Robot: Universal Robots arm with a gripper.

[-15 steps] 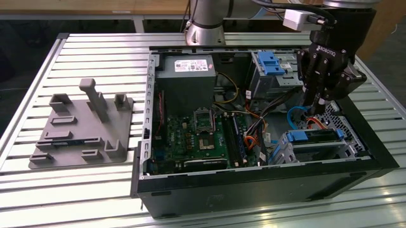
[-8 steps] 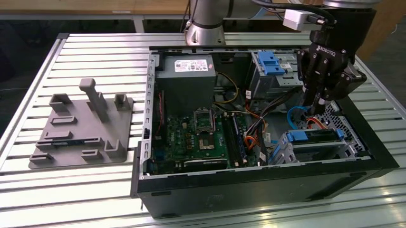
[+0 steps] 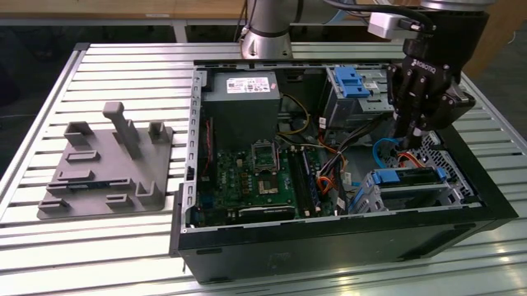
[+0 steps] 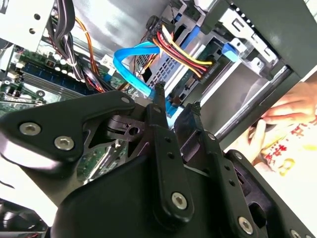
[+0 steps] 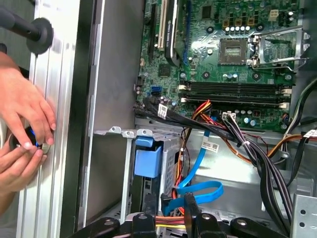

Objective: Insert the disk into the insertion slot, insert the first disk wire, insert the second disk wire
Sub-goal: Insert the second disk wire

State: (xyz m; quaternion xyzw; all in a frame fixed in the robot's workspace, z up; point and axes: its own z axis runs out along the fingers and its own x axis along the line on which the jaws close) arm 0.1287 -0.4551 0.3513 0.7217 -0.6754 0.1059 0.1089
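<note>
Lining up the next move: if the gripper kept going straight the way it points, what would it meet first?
Probably the blue flat cable looped just beyond the gripper, close beside the red, yellow and black wire bundle; depth is unclear.

Your exterior view looks down at a slant from above and in front of the open computer case [image 3: 329, 203], far enough back to take in the whole case, the slatted table [image 3: 123, 74] and the grey fixture plate [image 3: 107, 166] beside the case. Your first wrist view sits close inside the case, facing the motherboard [image 5: 233, 54], with the case wall [image 5: 89, 99] and a person's hands [image 5: 22, 129] just outside it. Your second wrist view looks very closely along the gripper [image 4: 177, 105] toward the case's cable bundle. Both wrist views share the blue flat cable [image 4: 130, 54] [image 5: 198, 191].
</note>
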